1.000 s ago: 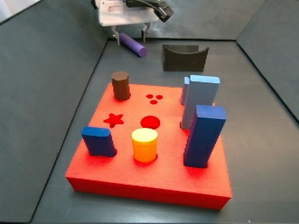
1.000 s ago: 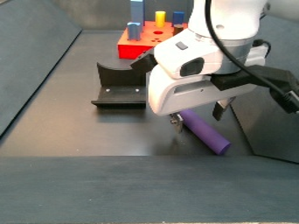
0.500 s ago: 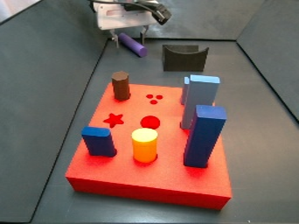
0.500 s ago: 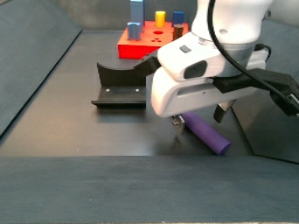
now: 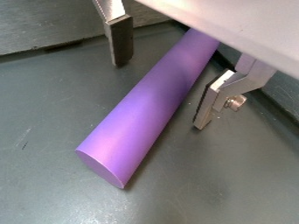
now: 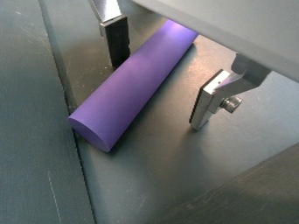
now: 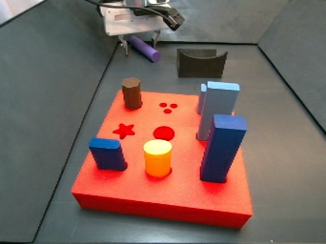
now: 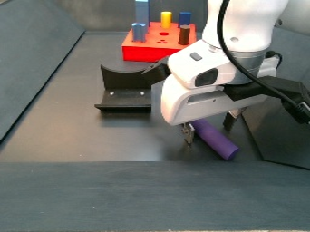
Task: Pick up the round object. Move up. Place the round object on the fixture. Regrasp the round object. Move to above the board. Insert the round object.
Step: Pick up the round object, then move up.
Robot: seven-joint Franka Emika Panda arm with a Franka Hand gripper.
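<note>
The step in hand was the first one, picking up the round object. The gripper was low over the grey floor at the far end of the enclosure from the red board, with the purple cylinder lying on its side between the two fingers. In both wrist views the jaws stood open, one silver plate on each side of the cylinder and a visible gap between at least one plate and the purple surface, so nothing was held. The fingertips appeared to reach down to about the level of the cylinder's sides, though whether they touched the floor could not be told.

In a side view the cylinder lay just beside the wall, partly hidden under the white gripper body, and the fixture stood nearby on the floor, well apart from the cylinder. The board held a brown peg, a yellow peg and blue blocks, with the round hole free.

The next move, as I judged it, called for closing the jaws squarely across the cylinder's width, so that it would not roll or swing, and then a straight lift clear of the floor.
</note>
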